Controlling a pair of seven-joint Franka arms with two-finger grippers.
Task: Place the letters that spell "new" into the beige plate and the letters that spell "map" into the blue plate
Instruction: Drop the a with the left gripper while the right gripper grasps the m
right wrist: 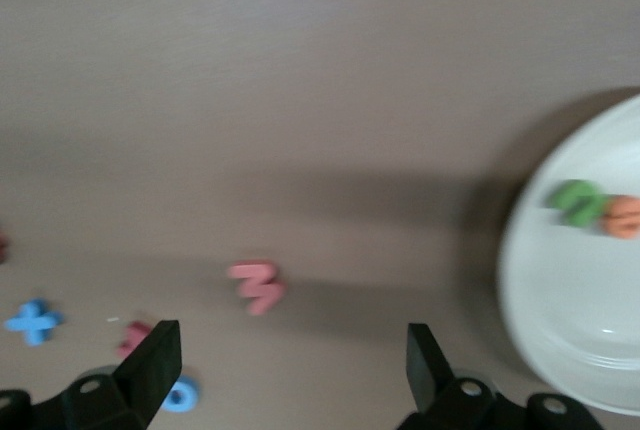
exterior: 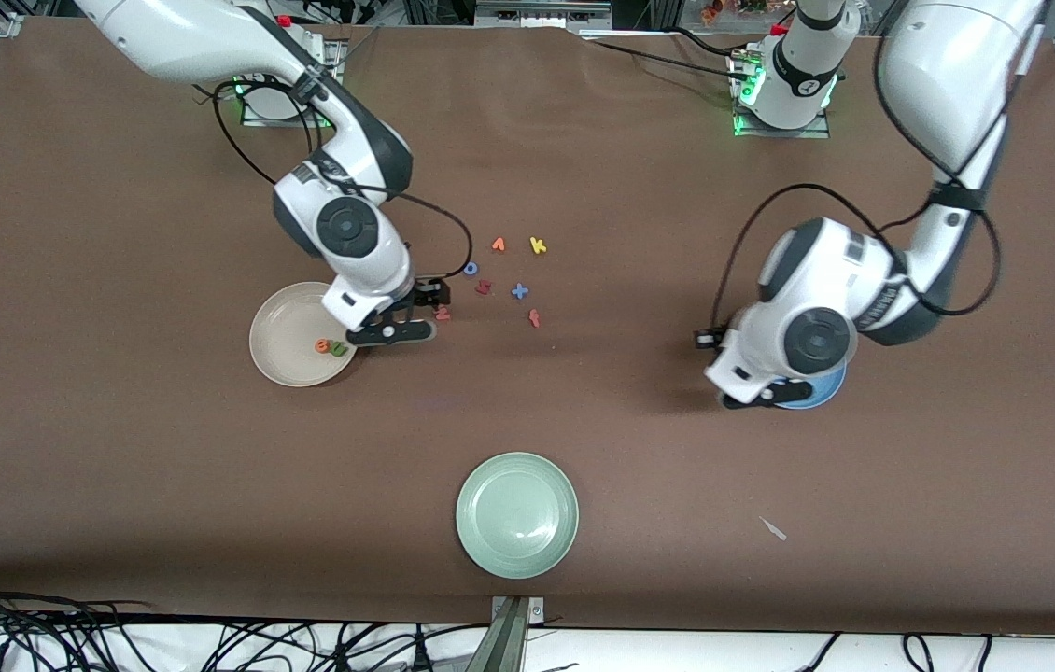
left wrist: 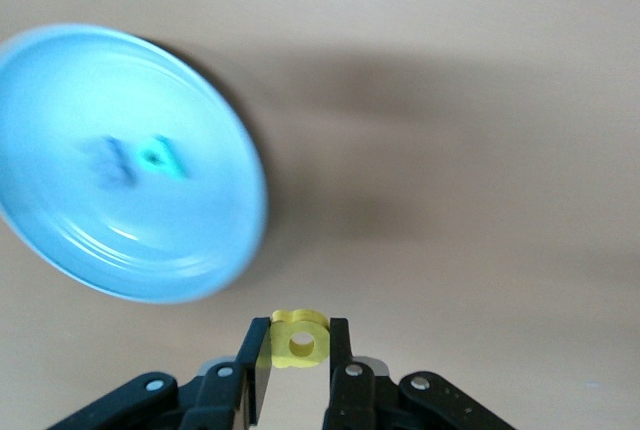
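Note:
The beige plate point(exterior: 289, 350) point(right wrist: 580, 320) holds the green n point(right wrist: 577, 202) and the orange e point(right wrist: 624, 216) side by side. The pinkish-red w point(exterior: 443, 314) point(right wrist: 257, 285) lies on the table beside that plate, toward the left arm's end. My right gripper point(exterior: 417, 315) point(right wrist: 290, 360) hangs open and empty over the table between the plate's rim and the w. My left gripper point(left wrist: 300, 342) is shut on the yellow p point(left wrist: 298, 340), beside the rim of the blue plate point(exterior: 823, 390) point(left wrist: 60, 110). In that plate lie the teal a point(left wrist: 160, 158) and the light blue m point(left wrist: 110, 162).
Loose letters lie mid-table: an orange one point(exterior: 498, 245), yellow k point(exterior: 538, 245), blue o point(exterior: 471, 269), red s point(exterior: 484, 287), blue x point(exterior: 519, 291), red f point(exterior: 535, 318). A pale green plate point(exterior: 517, 514) sits nearest the front camera. A small white scrap point(exterior: 773, 528) lies beside it.

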